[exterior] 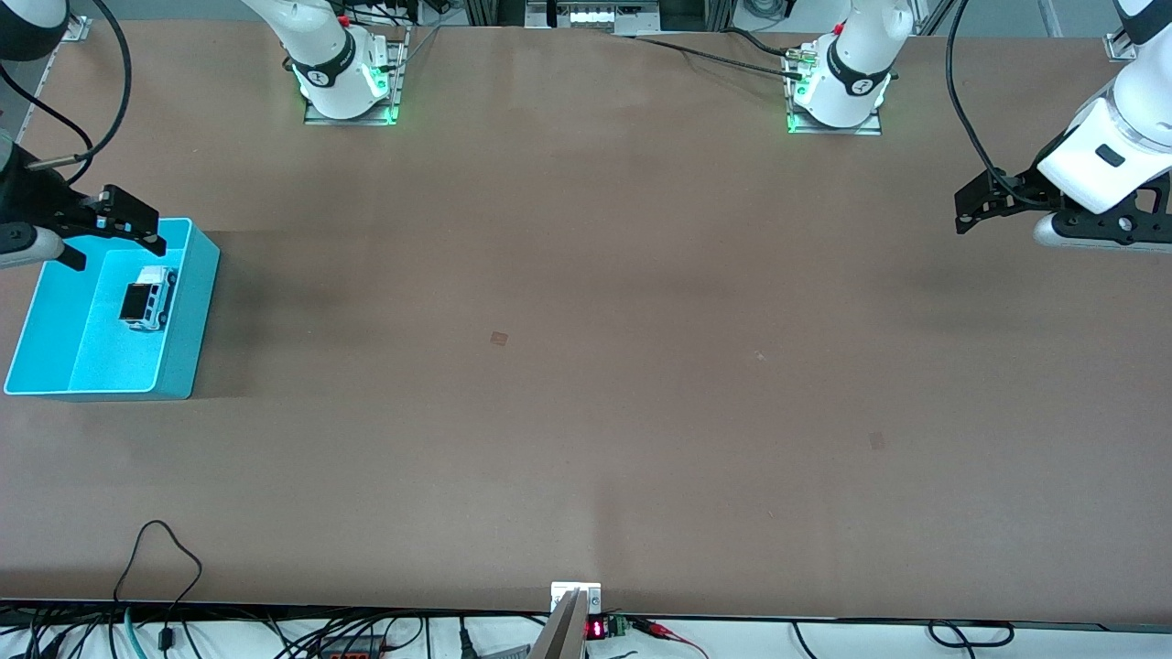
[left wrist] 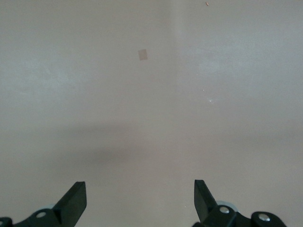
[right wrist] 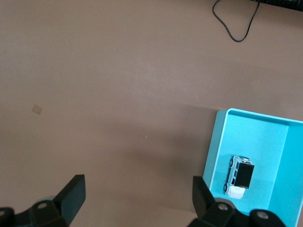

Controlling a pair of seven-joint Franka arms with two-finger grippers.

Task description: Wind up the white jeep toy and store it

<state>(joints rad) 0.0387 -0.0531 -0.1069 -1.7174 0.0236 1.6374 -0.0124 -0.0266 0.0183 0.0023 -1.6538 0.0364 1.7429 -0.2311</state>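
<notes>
The white jeep toy (exterior: 149, 297) with its black roof panel lies on its wheels inside the cyan bin (exterior: 194, 302), at the right arm's end of the table. It also shows in the right wrist view (right wrist: 239, 176), inside the bin (right wrist: 215, 151). My right gripper (exterior: 117, 252) is open and empty, up in the air over the bin's rim farthest from the front camera; its fingers (right wrist: 73, 191) frame bare table. My left gripper (exterior: 961, 212) is open and empty, and waits above the left arm's end of the table; its fingers (left wrist: 75, 196) also frame bare table.
Small tape marks lie on the brown table, one near the middle (exterior: 498, 338) and one toward the left arm's end (exterior: 876, 440); the left wrist view shows one (left wrist: 142, 55). A black cable loop (exterior: 157, 549) lies at the table's near edge, also in the right wrist view (right wrist: 234, 28).
</notes>
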